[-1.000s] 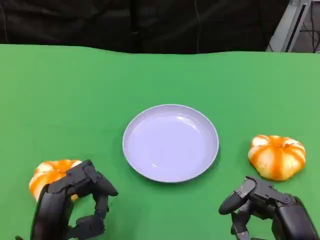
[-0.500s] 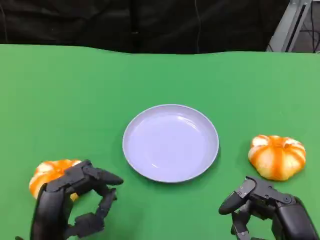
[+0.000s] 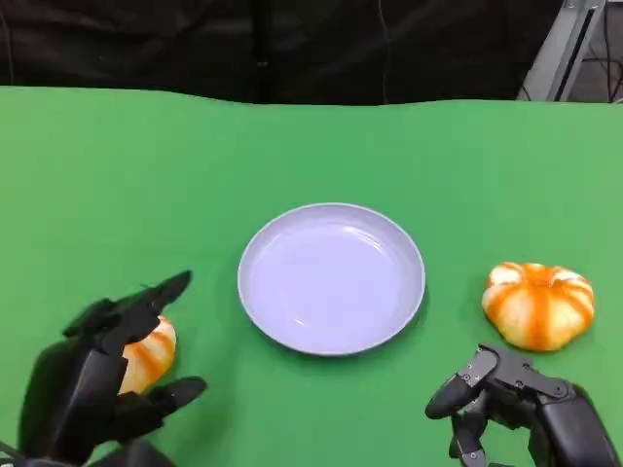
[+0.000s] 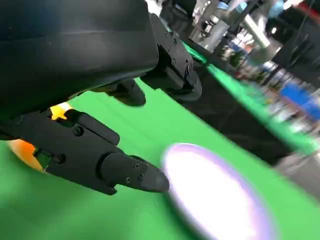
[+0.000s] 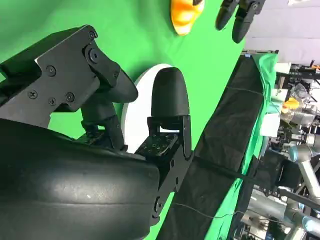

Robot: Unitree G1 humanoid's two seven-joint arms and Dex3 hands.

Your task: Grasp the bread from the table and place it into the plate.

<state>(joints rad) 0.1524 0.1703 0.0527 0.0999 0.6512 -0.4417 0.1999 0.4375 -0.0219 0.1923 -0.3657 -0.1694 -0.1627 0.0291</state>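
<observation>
1. A round, pale lavender plate point(image 3: 331, 277) sits at the centre of the head view on the green table point(image 3: 292, 146).
2. One orange-and-white, pumpkin-shaped bread point(image 3: 148, 352) lies at the lower left of the frame, well apart from the plate.
3. The black left hand point(image 3: 102, 379) is at that bread with its fingers point(image 3: 161, 292) spread open above it; whether they touch it I cannot tell.
4. A second orange-and-white, pumpkin-shaped bread point(image 3: 538, 304) lies at the right, beside the plate but apart from it.
5. The black right hand point(image 3: 516, 404) sits at the lower right, just below that bread, fingers curled inward and holding nothing.
6. In the right wrist view, the left-hand bread point(image 5: 186, 14) shows at the top edge.
</observation>
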